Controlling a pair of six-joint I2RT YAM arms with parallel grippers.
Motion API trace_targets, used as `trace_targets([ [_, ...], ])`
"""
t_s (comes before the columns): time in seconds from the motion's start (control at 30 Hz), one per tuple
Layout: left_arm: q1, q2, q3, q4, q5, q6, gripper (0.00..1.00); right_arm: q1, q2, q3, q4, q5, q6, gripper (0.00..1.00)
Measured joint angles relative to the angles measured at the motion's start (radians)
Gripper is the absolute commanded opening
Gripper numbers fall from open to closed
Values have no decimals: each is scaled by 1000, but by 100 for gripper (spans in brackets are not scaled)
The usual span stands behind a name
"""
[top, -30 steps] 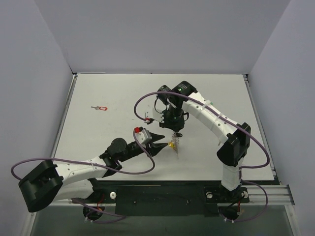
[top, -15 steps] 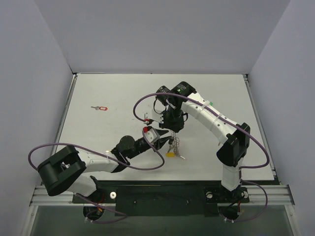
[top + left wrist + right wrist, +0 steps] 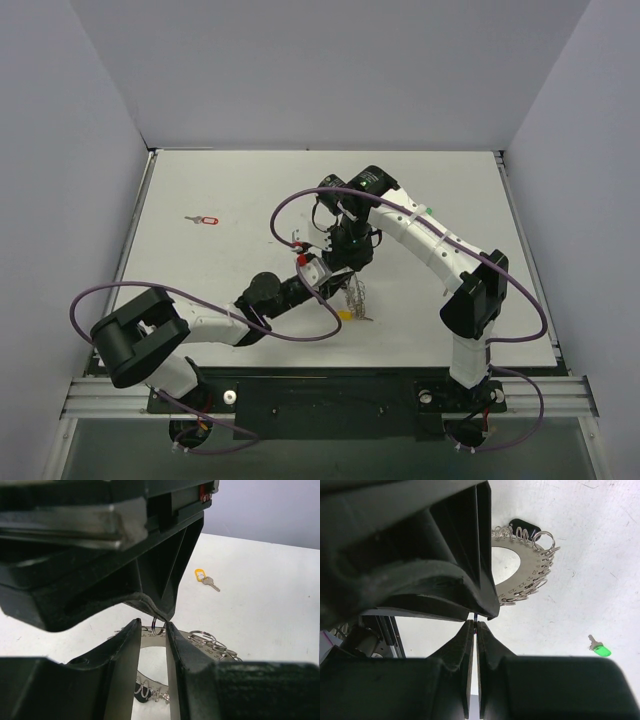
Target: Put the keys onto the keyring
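The keyring [image 3: 529,574] is hanging on edge above the table [image 3: 220,260], directly below the right gripper [image 3: 473,624]. In the right wrist view it is lying just beyond the fingertips, with its rim of small wire loops facing the camera.

The right gripper's jaws are almost shut with a thin gap showing. They are pinching a thin sliver of metal at the top of the keyring's rim, which the left wrist view shows as one small round loop under a right fingertip.

The left gripper [image 3: 152,625] is reaching in from the left at the same height. Its jaws are standing partly spread, with a narrow slot between them. The pinched loop and the adjoining stretch of rim are sitting inside that slot. The left fingers [image 3: 125,647] are flanking the loop and are not visibly touching it.

- The yellow key [image 3: 202,577] is lying flat on the table, near the keyring and apart from both grippers.
- The green key [image 3: 600,650] is lying on the table, well apart from the keyring.
- The red key [image 3: 205,219] is lying far to the left.
- The dark grey key [image 3: 525,526] is showing its head against the keyring's far rim. Whether it is threaded on cannot be told.
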Motion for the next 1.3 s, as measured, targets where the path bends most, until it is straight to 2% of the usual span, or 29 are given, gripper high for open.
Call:
trace_targets([
  [0.2, 0, 3, 3, -1, 22, 1, 21, -1, 0, 0, -2, -4, -3, 0],
  [0.33, 2, 3, 13, -13, 39, 0, 0, -6, 0, 0, -15, -7, -3, 0],
  [0.57, 8, 3, 32, -45, 72, 1, 0, -14, 0, 0, -29, -14, -4, 0],
  [0.67, 12, 3, 41, -58, 82, 0, 14, -17, 0, 0, -32, -14, -5, 0],
  [0.73, 14, 3, 43, -64, 86, -6, 18, -19, 0, 0, -32, -19, -4, 0],
  [1.3, 21, 11, 55, -77, 108, -29, 19, -25, 0, 0, -33, -22, -7, 0],
])
